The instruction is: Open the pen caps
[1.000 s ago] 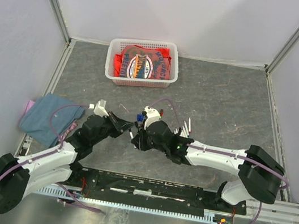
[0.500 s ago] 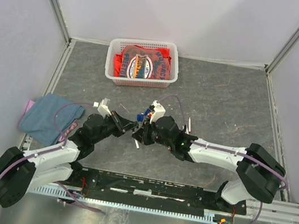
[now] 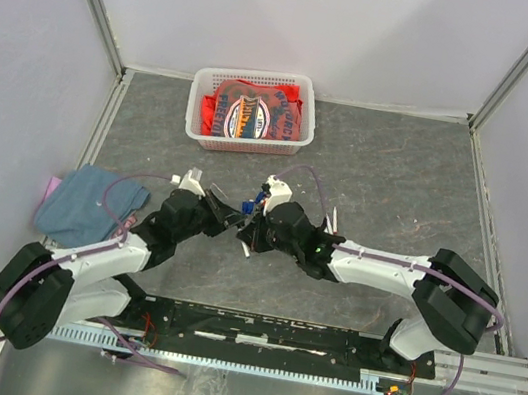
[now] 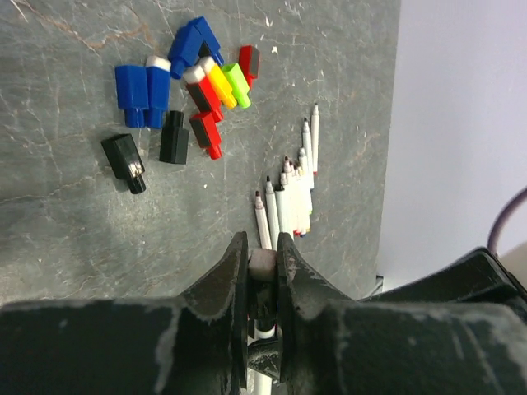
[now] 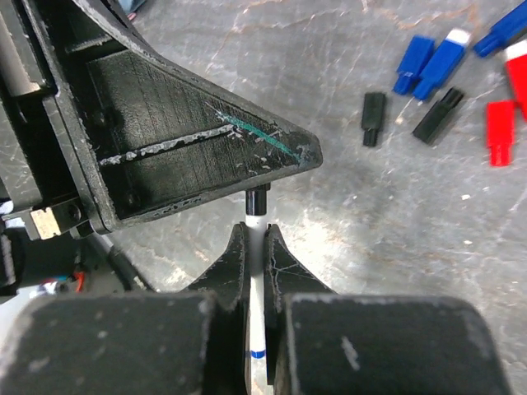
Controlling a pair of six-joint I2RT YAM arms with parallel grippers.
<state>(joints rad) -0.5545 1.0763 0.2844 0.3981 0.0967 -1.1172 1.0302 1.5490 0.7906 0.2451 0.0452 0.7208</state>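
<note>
**Two pincers on one pen, caps strewn beyond**

From above: the left pincer (image 3: 234, 221) and right pincer (image 3: 252, 232) meet nose to nose in the middle of the bench (image 3: 399, 180). They are too dark and too close together here to read their jaws. One white basket (image 3: 196, 105) of red packets stands at the far edge. One blue cloth (image 3: 86, 203) lies at the left. A few loose pens (image 3: 335, 217) show as white slivers beside the right arm.

Left wrist view: the left pincer is clenched on a small pale piece (image 4: 262, 265) (cap or barrel end, I cannot tell). Just beyond it the loose pens lie side by side, white barrels with dark bare tips, seven or so (they overlap). Farther off the pen caps (image 4: 206, 90) lie scattered. They are stubby, stepped plastic: two black, three red, one yellow, one green and at least three blue, some with white ends.

Right wrist view: the right pincer is clenched on the held pen (image 5: 256, 239), a thin white barrel. Its black tip meets the left pincer's finger (image 5: 181, 140). On the bench beyond lie two black caps, three blue and two red (one cut off by the frame).
</note>
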